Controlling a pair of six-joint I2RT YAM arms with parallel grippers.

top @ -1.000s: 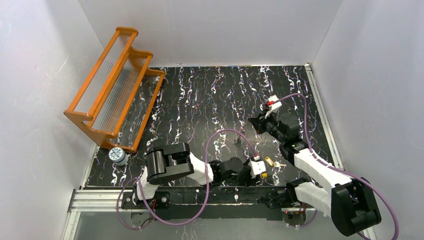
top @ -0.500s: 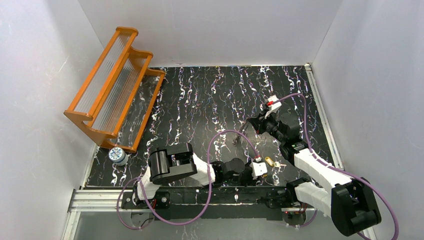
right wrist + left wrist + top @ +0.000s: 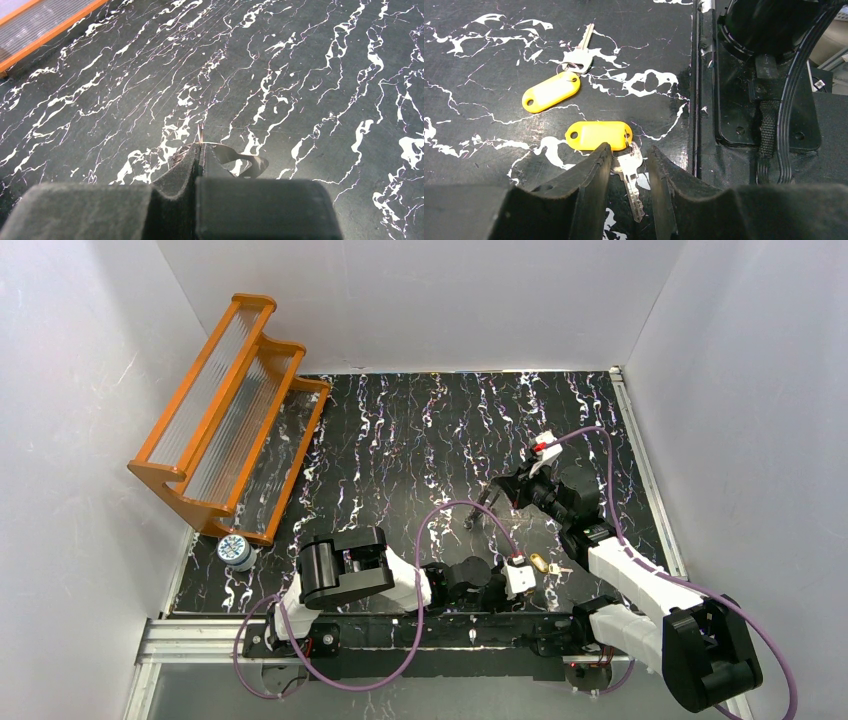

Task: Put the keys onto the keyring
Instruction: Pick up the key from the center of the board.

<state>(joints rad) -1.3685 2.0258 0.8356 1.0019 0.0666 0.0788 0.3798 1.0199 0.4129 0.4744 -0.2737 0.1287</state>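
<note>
Two keys with yellow tags lie on the black marbled mat. The near key (image 3: 630, 167) lies flat between the fingers of my left gripper (image 3: 629, 150), its tag (image 3: 599, 135) just ahead of the fingertips. The jaws stand narrowly apart around its silver head; the left finger (image 3: 594, 175) touches it. The far key (image 3: 550, 92) lies free beyond it. In the top view the keys (image 3: 541, 563) sit by the left gripper (image 3: 527, 578). My right gripper (image 3: 200, 145) is shut on the keyring (image 3: 240, 157), a thin metal band looping to the right of the fingertips, held above the mat (image 3: 483, 508).
An orange rack (image 3: 225, 415) leans at the far left, with a small round blue-and-white object (image 3: 236, 550) at its foot. The mat's near edge and black mounting rail (image 3: 704, 100) run just right of the keys. A purple cable (image 3: 450, 508) arcs over the mat's middle.
The left jaws have narrowed around the near key's head. The right gripper has stayed practically still with the keyring still pinched.
</note>
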